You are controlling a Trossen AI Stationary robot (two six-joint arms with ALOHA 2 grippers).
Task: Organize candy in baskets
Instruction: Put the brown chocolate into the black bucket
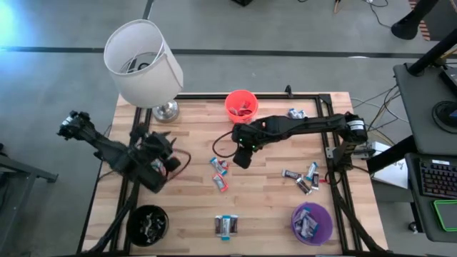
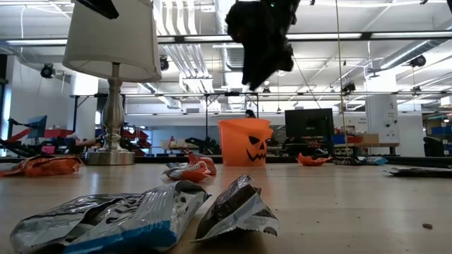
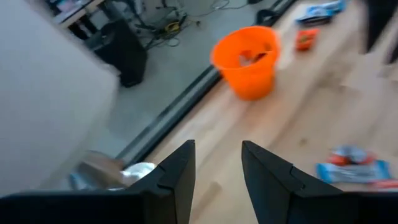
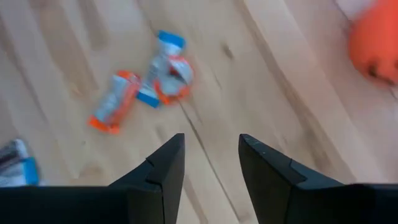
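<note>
Wooden slats make up the table (image 1: 271, 207), which carries a white-shaded lamp (image 1: 143, 63) at its far left corner. Three baskets stand on it: the orange basket (image 1: 241, 106) at the far edge, the purple basket (image 1: 312, 221) at the near right, the black basket (image 1: 148, 223) at the near left, each already holding some wrappers. The left gripper (image 1: 156, 171) waits over the left side of the table, fingers parted and empty. The right gripper (image 1: 242, 158) hangs above mid-table, just on the near side of the orange basket, jaws parted with nothing between them; the right wrist view shows bare wood between the fingers. Loose candy remains: a red and blue cluster (image 1: 219, 171) just left of the right gripper, a blue and dark group (image 1: 305, 178) to its right, a blue and dark row of three at the near edge, and a few pieces right of the orange basket. Judgement: the step in hand is a pick from the central cluster. Recommended practice is to single out the orange-red piece (image 4: 113, 102), which lies slightly clear of the overlapping blue and red ones, align the fingers across its narrow width, descend squarely and close on one wrapper only, so neighbours are not dragged along.
</note>
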